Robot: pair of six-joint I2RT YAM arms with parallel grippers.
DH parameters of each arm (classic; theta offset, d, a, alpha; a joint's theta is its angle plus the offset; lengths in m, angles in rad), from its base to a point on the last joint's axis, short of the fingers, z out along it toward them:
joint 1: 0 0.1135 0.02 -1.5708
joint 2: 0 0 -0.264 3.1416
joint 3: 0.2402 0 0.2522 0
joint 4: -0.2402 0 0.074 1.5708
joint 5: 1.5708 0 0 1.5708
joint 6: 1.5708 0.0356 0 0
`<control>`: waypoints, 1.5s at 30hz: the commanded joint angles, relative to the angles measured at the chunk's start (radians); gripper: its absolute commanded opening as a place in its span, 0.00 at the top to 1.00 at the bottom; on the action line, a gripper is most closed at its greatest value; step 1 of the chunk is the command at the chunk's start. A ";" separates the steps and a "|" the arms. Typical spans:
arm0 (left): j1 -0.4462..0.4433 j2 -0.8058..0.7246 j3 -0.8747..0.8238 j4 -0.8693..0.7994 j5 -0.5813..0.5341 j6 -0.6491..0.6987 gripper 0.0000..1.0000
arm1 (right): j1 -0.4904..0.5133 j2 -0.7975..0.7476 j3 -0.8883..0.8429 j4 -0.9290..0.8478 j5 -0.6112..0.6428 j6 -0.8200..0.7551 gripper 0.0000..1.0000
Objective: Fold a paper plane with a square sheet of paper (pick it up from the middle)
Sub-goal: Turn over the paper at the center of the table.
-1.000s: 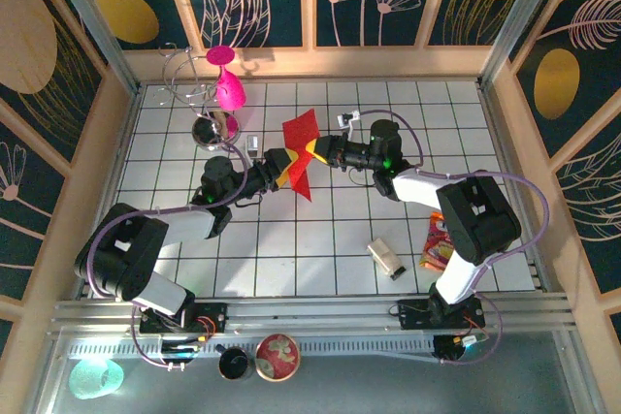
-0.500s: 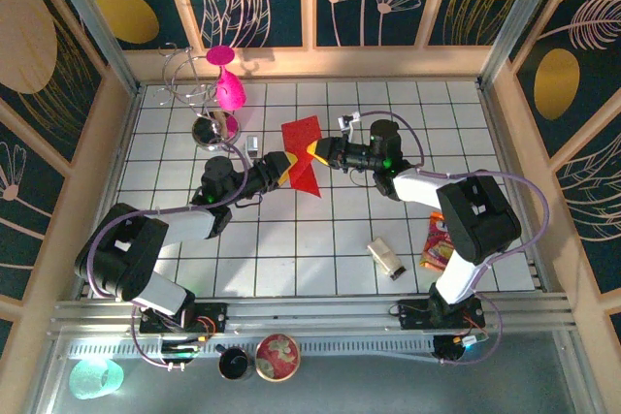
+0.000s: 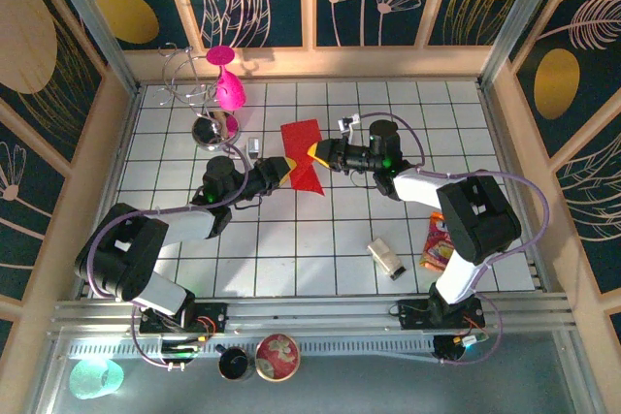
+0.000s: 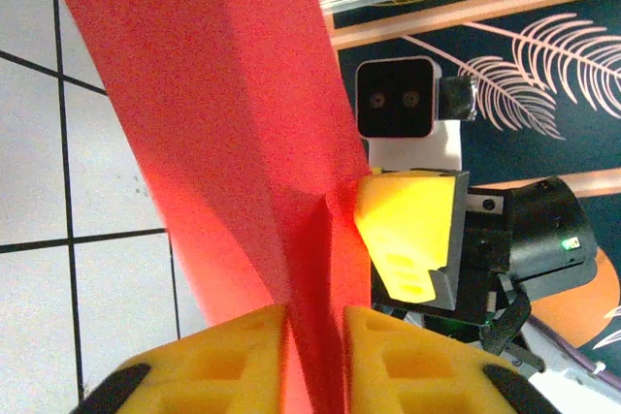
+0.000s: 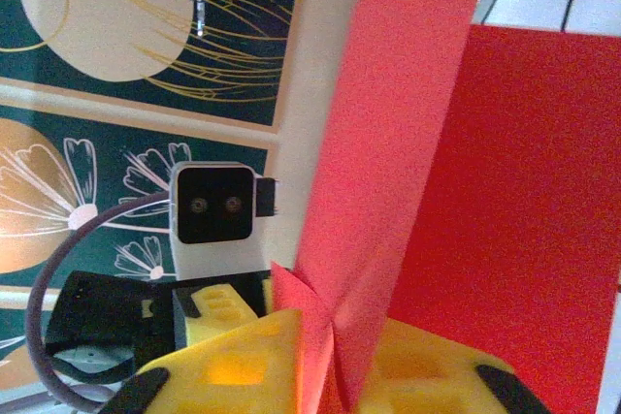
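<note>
The left claw comes from the left side and its two yellow fingers are nearly closed on the red sheet of paper, with the fold of the sheet standing up between them. It appears to hold the sheet at this crease so that the fold does not spring open. The sheet is lifted above the table, a little to the far side of its middle, partly folded, and one flap hangs free. From the right the right claw meets it just beside the left one. Its fingers also stand close together with the sheet between them, and they seem to press on it, though I cannot tell how firmly. I think two grips so near each other keep the thin paper stiff for the next crease. As for containers, a pink goblet stands in the far left corner, and near the arm bases, from left to right, are a green cup, a dark cup and a red bowl. What is inside them I cannot tell.
</note>
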 commanded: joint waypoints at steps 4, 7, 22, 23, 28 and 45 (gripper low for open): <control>-0.001 -0.025 0.034 -0.042 -0.013 0.084 0.93 | -0.038 -0.061 0.022 -0.196 0.077 -0.157 0.64; 0.000 -0.044 0.045 -0.117 -0.031 0.141 0.93 | -0.066 -0.105 0.020 -0.295 0.146 -0.218 0.60; -0.015 -0.166 0.435 -1.269 -0.576 0.786 0.95 | -0.121 -0.267 0.012 -0.578 0.557 -0.371 0.54; -0.025 -0.158 0.464 -1.318 -0.637 0.803 0.95 | -0.121 -0.272 0.009 -0.582 0.572 -0.368 0.54; -0.108 -0.073 0.619 -1.505 -0.889 0.843 0.95 | -0.124 -0.287 -0.005 -0.600 0.622 -0.360 0.54; -0.313 0.391 0.876 -1.649 -1.106 0.701 0.96 | -0.166 -0.351 -0.101 -0.566 0.621 -0.323 0.54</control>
